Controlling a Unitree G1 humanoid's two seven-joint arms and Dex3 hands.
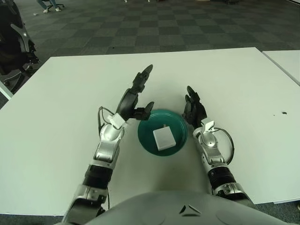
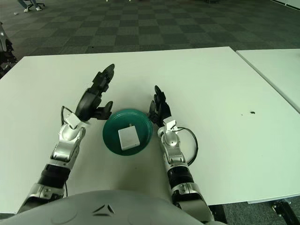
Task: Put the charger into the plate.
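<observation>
A white square charger (image 1: 163, 138) lies flat inside a round teal plate (image 1: 149, 123) near the front middle of the white table (image 1: 70, 93). My left hand (image 1: 137, 96) is just left of the plate's rim, raised above the table, fingers spread and holding nothing. My right hand (image 1: 193, 107) is at the plate's right rim, fingers extended and empty.
A second white table (image 1: 286, 61) stands at the far right with a gap between. A small dark speck (image 1: 283, 113) lies on the right side of my table. Dark chairs (image 1: 16, 47) stand beyond the left edge.
</observation>
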